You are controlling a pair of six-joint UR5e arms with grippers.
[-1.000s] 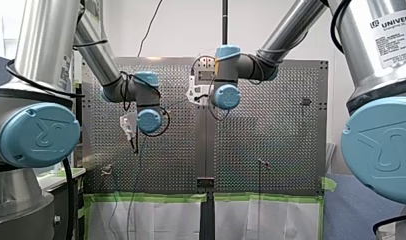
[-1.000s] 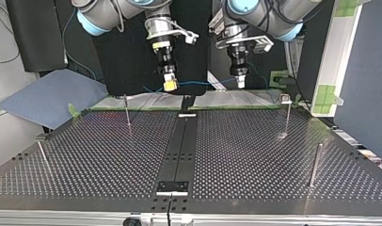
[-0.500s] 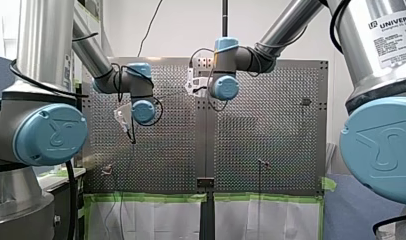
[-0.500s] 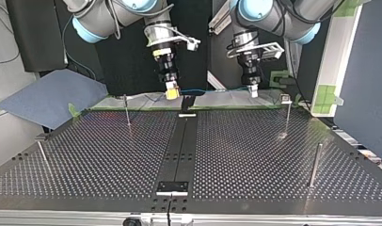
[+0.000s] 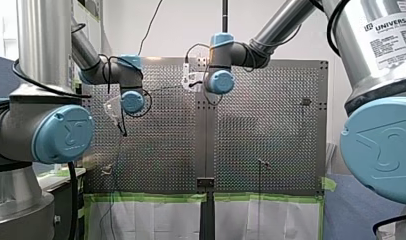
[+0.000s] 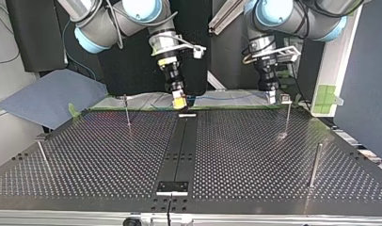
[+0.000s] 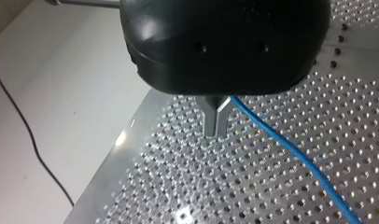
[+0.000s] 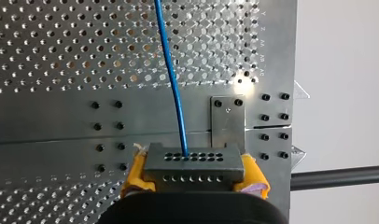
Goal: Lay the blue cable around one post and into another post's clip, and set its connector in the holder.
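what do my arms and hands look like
My left arm and my right arm are silver tubes with light blue joint caps and black cables; the right one carries a white label reading UNIVERSAL. My left hand is black with slim metal fingers; my right hand has yellow pads.

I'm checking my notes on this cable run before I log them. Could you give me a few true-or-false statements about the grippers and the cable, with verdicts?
1. My right gripper holds the connector between yellow pads. True.
2. My left gripper has its fingers spread wide open. False: its metal fingers are shut on the blue cable.
3. Between the two grippers the blue cable bends around a post. False: in the top view it runs straight across from the connector to my left gripper, and no post stands in that span.
4. The table under both arms is perforated. True.
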